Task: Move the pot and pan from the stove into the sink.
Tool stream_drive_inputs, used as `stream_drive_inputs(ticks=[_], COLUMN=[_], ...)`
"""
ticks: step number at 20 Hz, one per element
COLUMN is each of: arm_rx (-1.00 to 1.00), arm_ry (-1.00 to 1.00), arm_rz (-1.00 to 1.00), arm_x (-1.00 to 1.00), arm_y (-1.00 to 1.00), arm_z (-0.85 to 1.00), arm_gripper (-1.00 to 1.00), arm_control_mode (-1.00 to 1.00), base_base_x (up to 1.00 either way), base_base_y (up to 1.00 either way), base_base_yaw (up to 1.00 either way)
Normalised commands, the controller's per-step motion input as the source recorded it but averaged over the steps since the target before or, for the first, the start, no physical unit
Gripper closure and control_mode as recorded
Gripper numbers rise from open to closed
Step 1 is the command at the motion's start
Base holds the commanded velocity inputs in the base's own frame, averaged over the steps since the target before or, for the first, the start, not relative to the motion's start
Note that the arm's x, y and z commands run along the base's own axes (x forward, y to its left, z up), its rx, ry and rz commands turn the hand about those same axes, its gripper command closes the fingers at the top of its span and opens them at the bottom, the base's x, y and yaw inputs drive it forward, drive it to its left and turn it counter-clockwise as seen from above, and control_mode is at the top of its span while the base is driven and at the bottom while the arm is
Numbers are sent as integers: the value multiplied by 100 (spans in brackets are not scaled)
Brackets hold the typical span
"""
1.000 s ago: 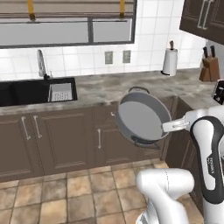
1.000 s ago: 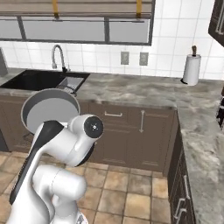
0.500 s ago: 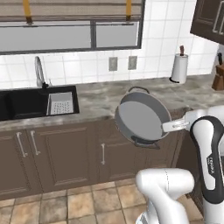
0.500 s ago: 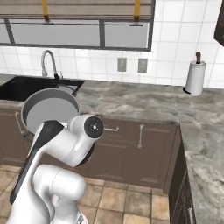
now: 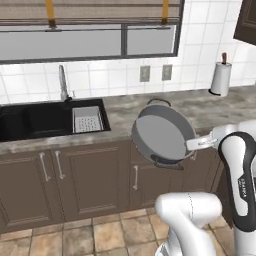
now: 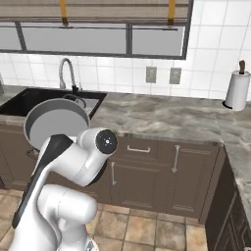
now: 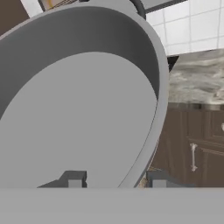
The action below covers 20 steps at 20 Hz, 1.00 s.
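We hold the round silver-grey metal pot (image 5: 164, 134) by its rim in our gripper (image 7: 114, 179), one finger inside and one outside, tilted in the air right of the black rectangular sink (image 5: 30, 120). We judge the carry is half done; the pan must follow.

We see bare grey marbled counter (image 5: 120, 112) between black recessed sink (image 5: 35, 120) and tilted round silver-grey pot (image 5: 162, 134); curved chrome tap (image 5: 62, 82) stands behind basin.
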Motion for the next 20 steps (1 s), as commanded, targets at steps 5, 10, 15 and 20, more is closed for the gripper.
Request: stream_drive_inputs(ticks=[5,10,15,20], arm_rx=[0,0,0,0], arm_ry=[0,0,0,0], arm_rz=[0,0,0,0], arm_x=[0,0,0,0], arm_y=[0,0,0,0], arm_z=[0,0,0,0], arm_gripper=[100,100,100,100], arm_control_mode=[100,100,100,100], base_base_x=[10,7,3,0], base_base_y=[78,80,82,81], base_base_yaw=[0,0,0,0])
